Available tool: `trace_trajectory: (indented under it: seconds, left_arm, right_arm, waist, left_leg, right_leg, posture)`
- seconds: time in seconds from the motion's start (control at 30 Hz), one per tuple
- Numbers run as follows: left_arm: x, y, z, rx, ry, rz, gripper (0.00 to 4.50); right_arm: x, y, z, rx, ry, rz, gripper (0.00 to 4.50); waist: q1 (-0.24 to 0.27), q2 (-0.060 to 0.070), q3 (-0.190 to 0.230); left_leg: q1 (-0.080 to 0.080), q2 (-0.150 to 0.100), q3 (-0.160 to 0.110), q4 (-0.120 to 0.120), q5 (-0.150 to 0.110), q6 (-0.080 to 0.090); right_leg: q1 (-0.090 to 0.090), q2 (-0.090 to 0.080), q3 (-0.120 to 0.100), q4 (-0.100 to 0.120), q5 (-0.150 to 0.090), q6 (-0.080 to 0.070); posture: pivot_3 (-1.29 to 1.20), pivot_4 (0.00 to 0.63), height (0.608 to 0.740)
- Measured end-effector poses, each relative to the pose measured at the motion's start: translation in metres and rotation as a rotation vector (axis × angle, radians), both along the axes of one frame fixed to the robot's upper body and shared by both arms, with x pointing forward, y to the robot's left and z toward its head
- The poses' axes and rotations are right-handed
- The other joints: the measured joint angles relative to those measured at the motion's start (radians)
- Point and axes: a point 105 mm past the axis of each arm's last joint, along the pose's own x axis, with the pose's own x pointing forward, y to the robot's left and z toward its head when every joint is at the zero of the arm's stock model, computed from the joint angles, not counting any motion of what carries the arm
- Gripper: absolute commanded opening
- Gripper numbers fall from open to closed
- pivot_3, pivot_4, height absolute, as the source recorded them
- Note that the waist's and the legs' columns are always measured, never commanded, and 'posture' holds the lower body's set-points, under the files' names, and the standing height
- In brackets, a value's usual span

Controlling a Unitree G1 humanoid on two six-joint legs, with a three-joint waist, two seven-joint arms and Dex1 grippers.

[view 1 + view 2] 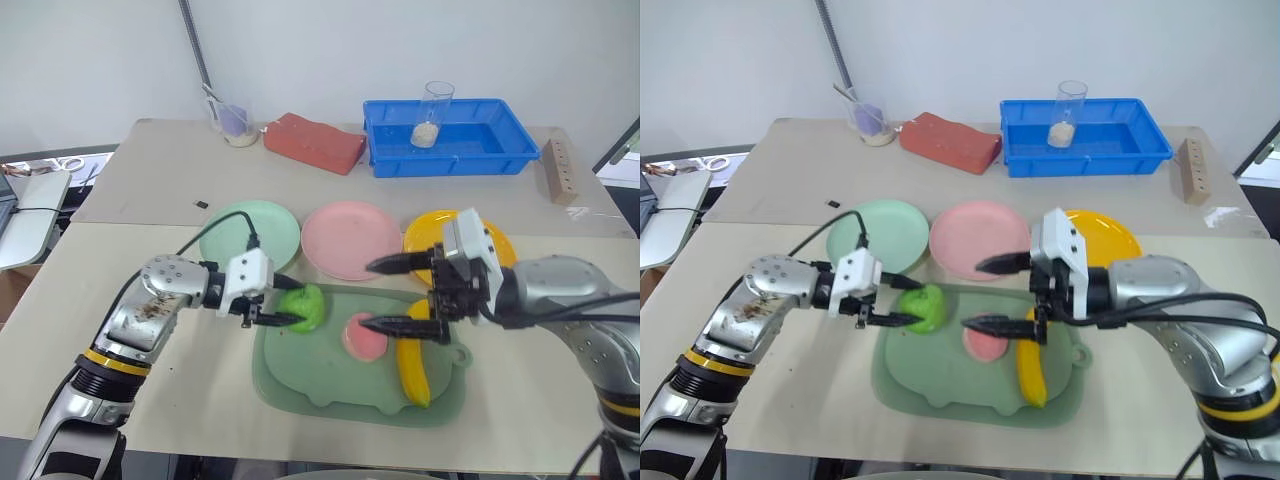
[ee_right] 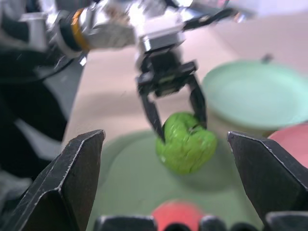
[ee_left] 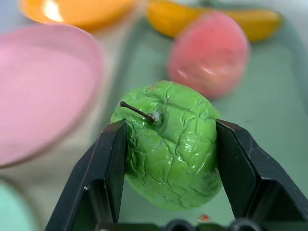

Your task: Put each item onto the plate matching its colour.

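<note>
- The left hand, at centre left of the head view, is closed on the apple; its two black fingers press the fruit's sides, with the stem showing between them.
- The apple sits at the tray's upper left corner. I cannot tell whether it rests on the tray or is just lifted off it.
- This grip looks like the start of a carry: the green plate lies just above the tray in the frame, a short reach from the apple.
- The left arm comes in from the lower left, forearm slanting up toward the centre, hand pointing right and slightly down along the tray's edge.
- The right hand, at centre right, is wide open and holds nothing. One finger stands over the gap between the pink plate and the yellow plate, the other over the peach.
- It probably waits there for its own turn, as the peach and the banana both lie on the tray beneath it.
- The right arm enters from the right edge, bent at the wrist, hand pointing left toward the other hand.
- All three plates stand in a row on the bench above the tray, each bare.
</note>
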Motion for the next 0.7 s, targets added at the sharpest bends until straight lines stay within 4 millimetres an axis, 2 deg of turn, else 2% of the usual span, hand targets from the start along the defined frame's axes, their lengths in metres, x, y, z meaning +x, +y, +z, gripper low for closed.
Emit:
trace_trajectory:
  seconds: [0.1, 0.2, 0.27, 0.37, 0.43, 0.47, 0.5, 0.53, 0.7]
  left_arm:
    - [0.032, 0.020, 0.026, -0.090, -0.046, 0.211, 2.29]
    - [0.067, 0.052, 0.044, -0.174, -0.109, 0.464, 2.29]
    - [0.085, 0.074, 0.038, -0.190, -0.104, 0.619, 2.29]
    - [0.101, 0.096, 0.012, -0.189, -0.053, 0.791, 2.29]
    - [0.107, 0.103, -0.002, -0.186, -0.026, 0.846, 3.29]
    - [0.108, 0.104, -0.006, -0.184, -0.021, 0.854, 3.64]
    - [0.110, 0.104, -0.005, -0.189, -0.030, 0.852, 4.14]
    - [0.112, 0.103, -0.004, -0.196, -0.033, 0.851, 4.44]
    - [0.114, 0.099, 0.005, -0.239, -0.047, 0.812, 4.44]
  right_arm:
    - [0.016, 0.016, 0.014, 0.065, -0.043, -0.052, 4.50]
    - [0.027, 0.028, 0.019, 0.091, -0.059, -0.098, 4.50]
    - [0.031, 0.032, 0.020, 0.104, -0.060, -0.119, 4.50]
    - [0.033, 0.036, 0.016, 0.093, -0.050, -0.124, 4.50]
    - [0.035, 0.036, 0.014, 0.087, -0.049, -0.130, 4.50]
    - [0.036, 0.035, 0.014, 0.084, -0.051, -0.136, 4.50]
    - [0.037, 0.035, 0.014, 0.080, -0.054, -0.141, 4.50]
    - [0.037, 0.034, 0.013, 0.078, -0.055, -0.141, 4.50]
    - [0.038, 0.025, 0.003, 0.029, -0.043, -0.163, 4.50]
  waist:
    - [-0.002, 0.001, 0.000]
    - [-0.001, 0.002, -0.001]
    - [0.003, 0.002, -0.001]
    - [0.008, 0.001, -0.001]
    - [0.010, 0.000, -0.001]
    - [0.010, 0.000, -0.001]
    - [0.010, 0.000, -0.001]
    - [0.010, 0.000, -0.001]
    - [0.006, 0.000, -0.001]
  left_leg:
    - [0.001, 0.000, -0.001, 0.000, 0.000, 0.000]
    - [0.001, 0.000, -0.002, 0.000, 0.000, 0.001]
    - [0.000, 0.000, -0.002, 0.000, 0.000, 0.001]
    - [-0.001, 0.000, -0.002, 0.001, 0.000, 0.001]
    - [-0.002, 0.000, -0.002, 0.001, 0.000, 0.001]
    - [-0.002, 0.000, -0.002, 0.001, 0.000, 0.001]
    - [-0.002, 0.000, -0.002, 0.001, 0.000, 0.001]
    - [-0.002, 0.000, -0.002, 0.001, 0.000, 0.001]
    - [-0.004, 0.000, -0.002, 0.000, 0.000, 0.001]
  right_leg:
    - [-0.001, 0.001, 0.000, 0.001, -0.002, 0.003]
    - [-0.001, 0.001, 0.000, 0.001, -0.002, 0.003]
    - [-0.001, 0.001, 0.000, 0.001, -0.001, 0.002]
    - [-0.001, 0.001, -0.001, 0.002, 0.000, 0.000]
    - [-0.002, 0.001, -0.001, 0.002, 0.000, 0.000]
    - [-0.002, 0.001, -0.001, 0.002, 0.000, 0.000]
    - [-0.002, 0.001, -0.002, 0.002, 0.000, 0.000]
    - [-0.002, 0.001, -0.002, 0.002, 0.000, 0.000]
    - [-0.001, 0.002, -0.001, 0.002, 0.000, 0.000]
  posture:
    - [0.00, 0.150, 0.740]
    - [0.00, 0.150, 0.740]
    - [0.00, 0.150, 0.740]
    - [0.00, 0.150, 0.740]
    - [0.00, 0.150, 0.740]
    - [0.00, 0.150, 0.740]
    - [0.00, 0.150, 0.740]
    - [0.00, 0.150, 0.740]
    - [0.00, 0.150, 0.740]
